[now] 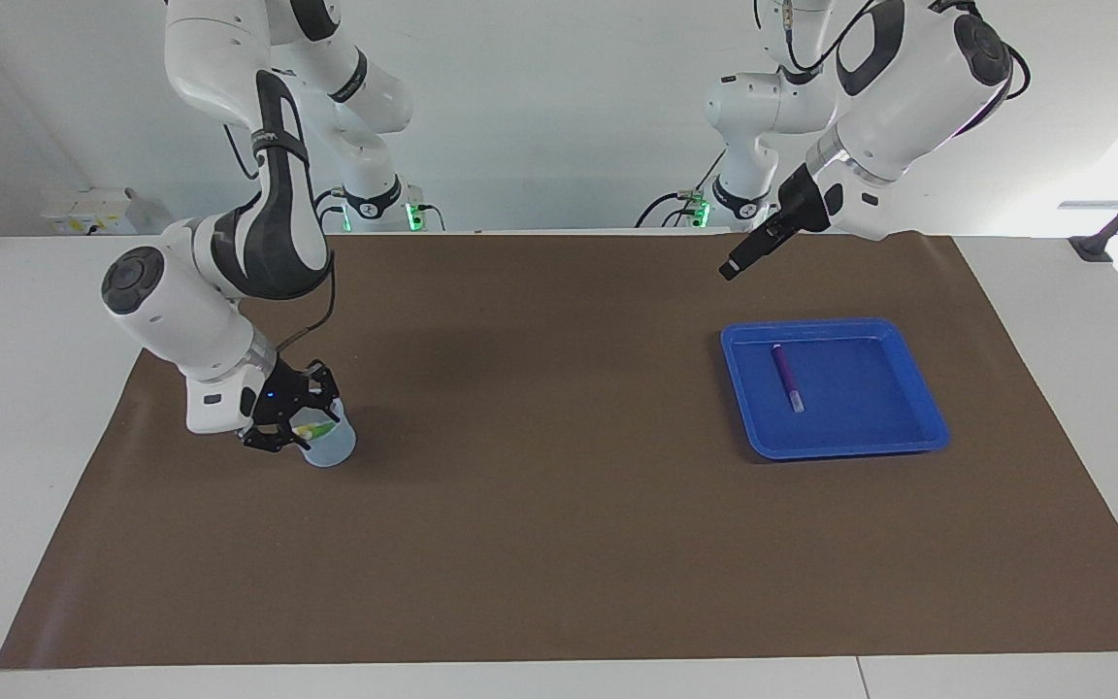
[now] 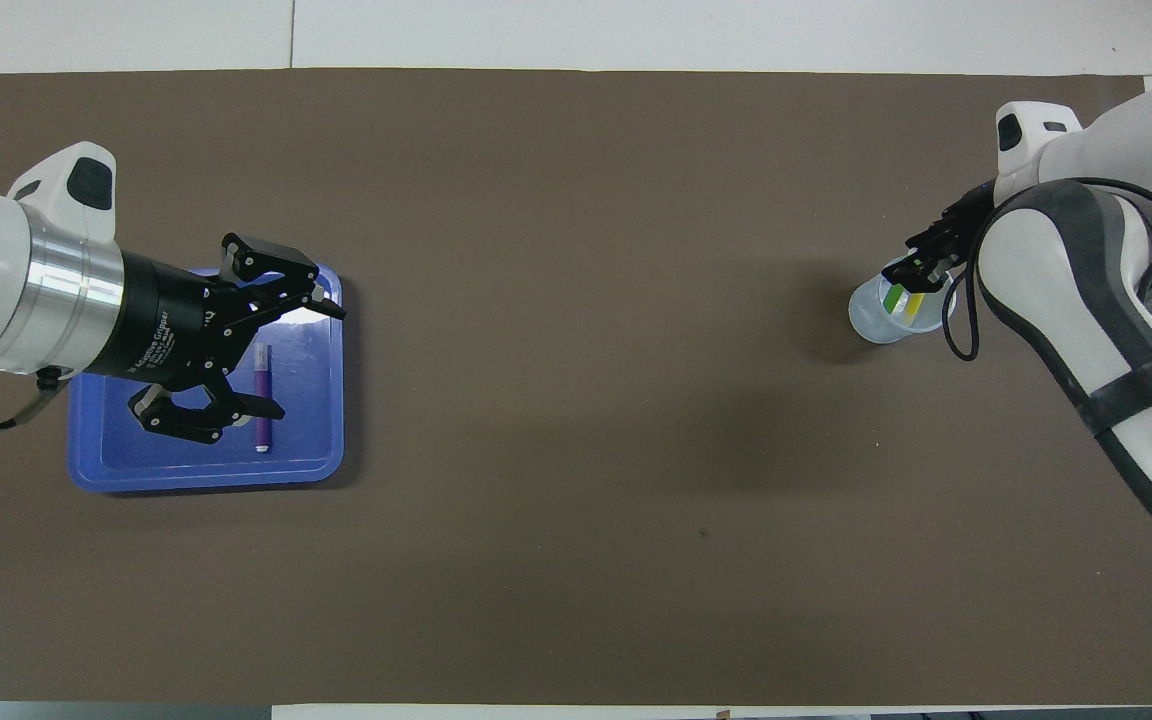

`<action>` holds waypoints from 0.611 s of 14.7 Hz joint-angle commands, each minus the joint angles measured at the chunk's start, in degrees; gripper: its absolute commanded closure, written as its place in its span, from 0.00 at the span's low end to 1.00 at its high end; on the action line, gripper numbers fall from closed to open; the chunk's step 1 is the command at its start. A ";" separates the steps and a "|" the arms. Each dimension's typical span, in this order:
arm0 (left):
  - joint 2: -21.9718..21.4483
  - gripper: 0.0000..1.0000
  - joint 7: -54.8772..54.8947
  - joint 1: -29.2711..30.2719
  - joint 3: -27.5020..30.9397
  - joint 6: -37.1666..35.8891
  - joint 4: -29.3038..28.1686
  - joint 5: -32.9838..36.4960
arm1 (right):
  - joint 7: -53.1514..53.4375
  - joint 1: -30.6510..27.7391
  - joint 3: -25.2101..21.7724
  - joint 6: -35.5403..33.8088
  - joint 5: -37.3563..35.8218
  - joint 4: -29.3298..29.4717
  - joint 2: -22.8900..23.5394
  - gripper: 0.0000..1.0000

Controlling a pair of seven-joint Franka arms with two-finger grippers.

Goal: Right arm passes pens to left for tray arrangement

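A purple pen [image 1: 785,377] [image 2: 262,400] lies alone in the blue tray [image 1: 836,449] [image 2: 206,478] at the left arm's end of the table. My left gripper [image 1: 730,271] [image 2: 306,360] hangs open and empty, high over the tray's edge nearer the table's middle. At the right arm's end, a green pen [image 2: 893,296] and a yellow pen [image 2: 914,303] stand in a small translucent cup [image 1: 334,449] [image 2: 876,322]. My right gripper [image 1: 295,422] [image 2: 928,262] is down at the cup's mouth, right on the pens' tops. It doesn't grip one yet.
A brown mat [image 1: 559,544] covers the table between cup and tray. My two arms' white bases with green lights [image 1: 413,214] stand at the robots' end. A black clamp [image 1: 1093,248] sits at the corner by the left arm.
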 commanded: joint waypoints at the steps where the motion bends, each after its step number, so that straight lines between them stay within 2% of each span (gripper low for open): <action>1: -0.77 0.00 -6.99 -0.29 0.14 3.11 -1.03 -2.91 | -2.04 -0.90 0.49 1.22 1.39 -2.09 -1.53 0.52; 4: -0.77 0.00 -13.06 -0.29 0.22 6.36 -1.21 -4.59 | -2.91 -0.99 0.49 1.13 0.86 -2.09 -1.53 0.54; 9: -0.77 0.00 -13.78 -0.29 0.22 6.72 -1.29 -4.59 | -3.36 -1.25 0.49 1.13 0.77 -2.09 -1.53 0.66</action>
